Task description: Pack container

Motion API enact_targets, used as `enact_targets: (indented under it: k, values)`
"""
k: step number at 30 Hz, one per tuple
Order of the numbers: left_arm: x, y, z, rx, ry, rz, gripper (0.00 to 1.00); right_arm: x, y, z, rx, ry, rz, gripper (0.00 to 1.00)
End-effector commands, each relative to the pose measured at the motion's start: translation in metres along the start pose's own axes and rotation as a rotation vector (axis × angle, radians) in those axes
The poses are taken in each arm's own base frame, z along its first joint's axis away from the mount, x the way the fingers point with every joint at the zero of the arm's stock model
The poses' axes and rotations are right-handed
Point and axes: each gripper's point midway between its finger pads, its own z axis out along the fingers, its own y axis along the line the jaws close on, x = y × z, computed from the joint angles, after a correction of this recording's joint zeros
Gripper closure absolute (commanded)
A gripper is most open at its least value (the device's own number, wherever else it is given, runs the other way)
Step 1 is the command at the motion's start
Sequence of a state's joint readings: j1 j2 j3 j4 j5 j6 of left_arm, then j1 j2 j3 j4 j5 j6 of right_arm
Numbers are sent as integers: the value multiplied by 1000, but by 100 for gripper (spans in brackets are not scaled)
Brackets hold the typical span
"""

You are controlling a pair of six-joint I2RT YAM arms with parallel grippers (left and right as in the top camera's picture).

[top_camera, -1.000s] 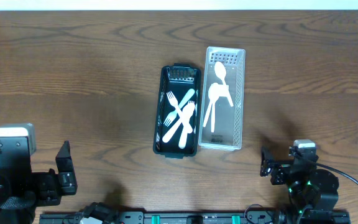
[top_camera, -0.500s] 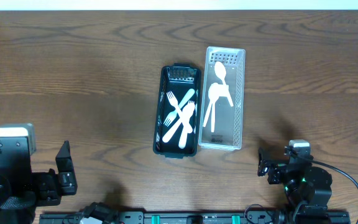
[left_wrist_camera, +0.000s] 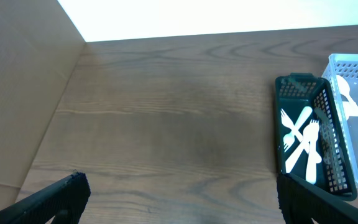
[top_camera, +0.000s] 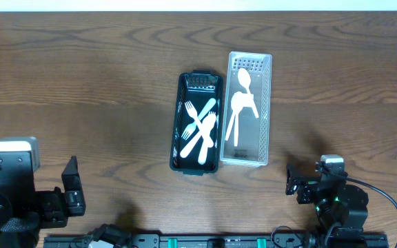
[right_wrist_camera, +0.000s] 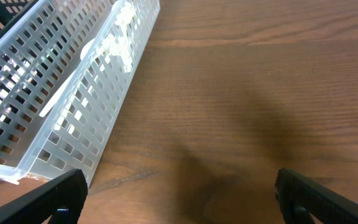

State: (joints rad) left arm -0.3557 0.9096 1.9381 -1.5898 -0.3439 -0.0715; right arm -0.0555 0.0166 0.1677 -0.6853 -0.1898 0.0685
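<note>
Your wooden table (top_camera: pixel 81 83) carries everything. The clear slotted bin (top_camera: pixel 252 148) lies against the right long side of the black basket (top_camera: pixel 200 81), parallel to it and reaching a little further toward the table's far edge.

The black basket is a narrow mesh-walled oblong at mid-table, and neither hand touches it. Your left gripper (left_wrist_camera: pixel 179 186) hangs well apart from it, off toward its near-left. The jaws are spread wide with only bare wood between them. Your right gripper (right_wrist_camera: pixel 179 193) sits to the basket's near-right, past the clear bin's near end. It is likewise spread wide and holds nothing.

Inside the black basket, a few white forks (top_camera: pixel 200 127) lie crossed over one another. Beside the basket, in the clear bin, white spoons (top_camera: pixel 242 103) lie with their bowls toward the far end.

The overhead view alone shows you both arms and both containers at once. The left wrist view gives you the black basket's mesh wall from the side, with the forks inside. It also shows a pale panel (left_wrist_camera: pixel 17 93) far off to the basket's left. The right wrist view is filled by the clear bin's slotted wall, and only a corner of the black basket peeks in at the upper left.
</note>
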Motion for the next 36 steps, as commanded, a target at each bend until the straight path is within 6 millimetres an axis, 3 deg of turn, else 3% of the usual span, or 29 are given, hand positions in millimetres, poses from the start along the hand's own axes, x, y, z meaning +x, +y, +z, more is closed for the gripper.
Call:
enact_targets:
  k: [1, 8, 11, 14, 17, 25, 36]
  values:
    - [-1, 2, 1, -13, 2, -6, 2, 0, 1, 0, -2, -5, 8, 1]
    - [4, 5, 8, -50, 16, 55, 2, 0, 1, 0, -2, -5, 8, 1]
    - [-4, 11, 18, -101, -38, -16, 2, 0, 1, 0, -2, -5, 8, 1]
    - [-12, 13, 37, -134, -124, -115, 2, 0, 1, 0, -2, -5, 8, 1]
    - [-7, 9, 66, -133, -180, -162, 2, 0, 1, 0, -2, -5, 8, 1]
    - [42, -4, 137, -115, -303, -263, 2, 0, 1, 0, -2, -5, 8, 1]
    - [125, -13, 176, -115, -304, -262, 2, 0, 1, 0, -2, -5, 8, 1]
